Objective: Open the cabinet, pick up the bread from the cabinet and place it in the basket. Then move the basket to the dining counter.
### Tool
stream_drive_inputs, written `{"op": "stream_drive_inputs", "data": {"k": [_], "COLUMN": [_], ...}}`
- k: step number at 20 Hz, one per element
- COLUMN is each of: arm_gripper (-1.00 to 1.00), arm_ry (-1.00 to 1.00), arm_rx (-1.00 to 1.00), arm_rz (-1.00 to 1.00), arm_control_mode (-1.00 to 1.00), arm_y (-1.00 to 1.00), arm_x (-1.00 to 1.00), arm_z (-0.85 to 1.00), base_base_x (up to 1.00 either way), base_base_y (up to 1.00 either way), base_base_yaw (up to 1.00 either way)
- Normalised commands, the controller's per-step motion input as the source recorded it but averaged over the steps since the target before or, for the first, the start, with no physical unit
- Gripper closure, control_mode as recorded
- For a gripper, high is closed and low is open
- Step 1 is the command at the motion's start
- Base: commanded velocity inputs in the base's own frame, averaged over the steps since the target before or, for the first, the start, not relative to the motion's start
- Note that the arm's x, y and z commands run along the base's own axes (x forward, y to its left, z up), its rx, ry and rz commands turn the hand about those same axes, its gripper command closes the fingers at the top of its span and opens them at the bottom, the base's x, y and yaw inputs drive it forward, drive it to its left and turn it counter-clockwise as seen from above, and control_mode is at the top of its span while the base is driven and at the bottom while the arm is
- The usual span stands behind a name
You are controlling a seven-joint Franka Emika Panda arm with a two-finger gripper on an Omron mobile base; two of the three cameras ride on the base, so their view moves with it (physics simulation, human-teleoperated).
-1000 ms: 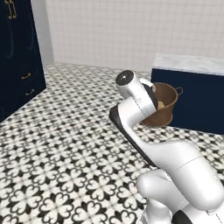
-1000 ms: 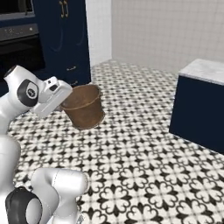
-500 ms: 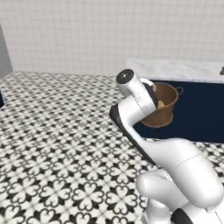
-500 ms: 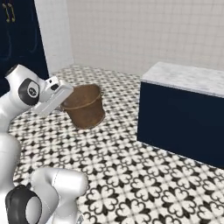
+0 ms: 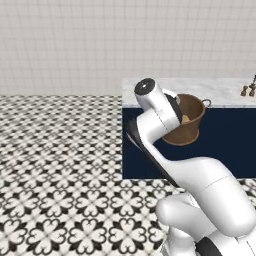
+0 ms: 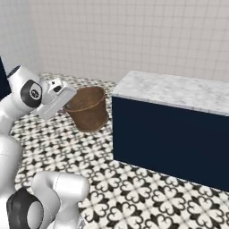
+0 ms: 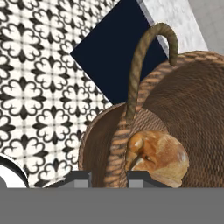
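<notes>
- So the arm has the basket up in the air, well clear of the patterned tile floor. Nothing under it.
- The gripper is nearly closed, pinching the basket's rim. In the hand view you can see the two finger tips sitting either side of the woven rim wall, one inside and one outside.
- The bread is down inside the basket, a golden-brown crusty lump lying right next to the inside finger tip. From the left base view you just catch a tan bit of it over the rim.
- The basket hangs tilted, with its mouth tipped back toward the arm. One rope loop handle arches up over the rim in the hand view, and another little loop pokes out on the far side in the left base view.
- The dining counter is right there: marbled white-grey top, plain navy sides. In the right base view the basket is just beside its left end, apart from it, with the rim about level with the counter top.
- In the left base view the basket sits in front of the counter's navy side, not on the top.
- A couple of small dark things stand on the far right of the counter top, too tiny to tell what they are.
- Pale tiled wall behind everything.
</notes>
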Motion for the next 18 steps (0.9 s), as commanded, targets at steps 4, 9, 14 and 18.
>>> {"op": "stream_drive_inputs", "data": {"k": [4,9,14,18], "arm_gripper": [1.00,1.00,1.00,1.00], "arm_ry": [0.00,0.00,0.00,0.00], "arm_rx": [0.00,0.00,0.00,0.00], "arm_rz": [0.00,0.00,0.00,0.00], "arm_control_mode": [1.00,1.00,1.00,1.00], "arm_y": [0.00,0.00,0.00,0.00], "arm_x": [0.00,0.00,0.00,0.00], "arm_z": [0.00,0.00,0.00,0.00], "base_base_x": [1.00,1.00,1.00,0.95], "base_base_y": [-0.33,-0.42,-0.49,-0.48], "base_base_yaw": [-0.20,-0.19,-0.18,-0.20]}}
